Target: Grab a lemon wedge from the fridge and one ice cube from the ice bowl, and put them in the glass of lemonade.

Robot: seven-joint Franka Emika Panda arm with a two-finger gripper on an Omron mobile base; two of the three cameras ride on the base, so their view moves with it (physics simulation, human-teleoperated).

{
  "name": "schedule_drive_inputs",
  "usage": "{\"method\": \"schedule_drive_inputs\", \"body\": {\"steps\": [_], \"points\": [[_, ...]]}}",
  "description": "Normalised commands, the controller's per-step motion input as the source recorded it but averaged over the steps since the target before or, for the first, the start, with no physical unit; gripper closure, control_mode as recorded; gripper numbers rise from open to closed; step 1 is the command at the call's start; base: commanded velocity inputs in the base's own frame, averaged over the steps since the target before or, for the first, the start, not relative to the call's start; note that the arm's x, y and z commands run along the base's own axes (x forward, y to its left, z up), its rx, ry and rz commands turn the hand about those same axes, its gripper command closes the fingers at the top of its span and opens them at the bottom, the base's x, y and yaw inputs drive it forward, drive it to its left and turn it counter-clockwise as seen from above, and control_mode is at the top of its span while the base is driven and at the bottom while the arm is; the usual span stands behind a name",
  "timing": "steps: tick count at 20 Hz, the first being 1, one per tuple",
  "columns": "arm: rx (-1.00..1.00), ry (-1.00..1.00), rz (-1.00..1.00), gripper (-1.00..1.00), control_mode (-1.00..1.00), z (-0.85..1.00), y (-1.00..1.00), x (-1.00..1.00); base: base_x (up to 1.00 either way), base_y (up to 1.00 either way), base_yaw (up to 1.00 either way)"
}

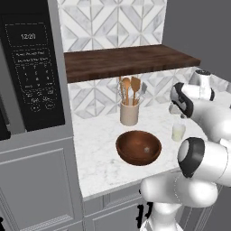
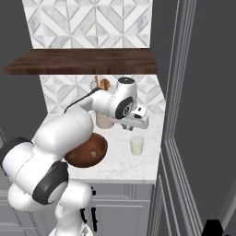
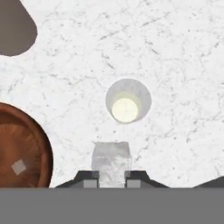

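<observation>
My gripper (image 3: 111,176) is shut on a pale translucent ice cube (image 3: 111,162), which sits between the two finger tips. It hangs above the counter, just short of the glass of lemonade (image 3: 127,103), a small clear tumbler with pale yellow liquid (image 1: 178,132) (image 2: 136,145). The base views show the gripper (image 1: 179,115) (image 2: 138,125) pointing down over that glass. To the left is the ice bowl (image 1: 124,151) (image 2: 80,159) (image 3: 30,140), dark brown wood, with another ice cube (image 3: 18,166) inside. The lemon wedge is out of view. The dark grey fridge (image 2: 203,115) rises right of the counter.
A beige utensil holder (image 1: 129,113) with wooden spoons stands behind the bowl, against the tiled wall. A dark wooden shelf (image 1: 126,61) hangs above the marble counter (image 1: 97,153). A black microwave panel (image 1: 31,67) fills the left. The counter's front edge is close below the bowl.
</observation>
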Motion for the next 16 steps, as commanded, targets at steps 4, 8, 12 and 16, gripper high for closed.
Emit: {"method": "schedule_drive_inputs", "body": {"steps": [4, 8, 12, 16], "points": [[0.0, 0.01, -0.16, 1.0, -1.0, -0.69, -0.25, 0.58, 0.0, 0.0, 0.0], [0.0, 0.0, -0.14, 1.0, -1.0, -0.57, -0.18, 0.23, 0.0, 0.0, 0.0], [0.0, 0.0, -0.08, 1.0, -1.0, -0.13, 0.0, 0.0, 0.0, 0.0, 0.0], [0.0, 0.0, -0.03, 1.0, -1.0, -0.16, 0.0, 0.0, 0.0, 0.0, 0.0]]}}
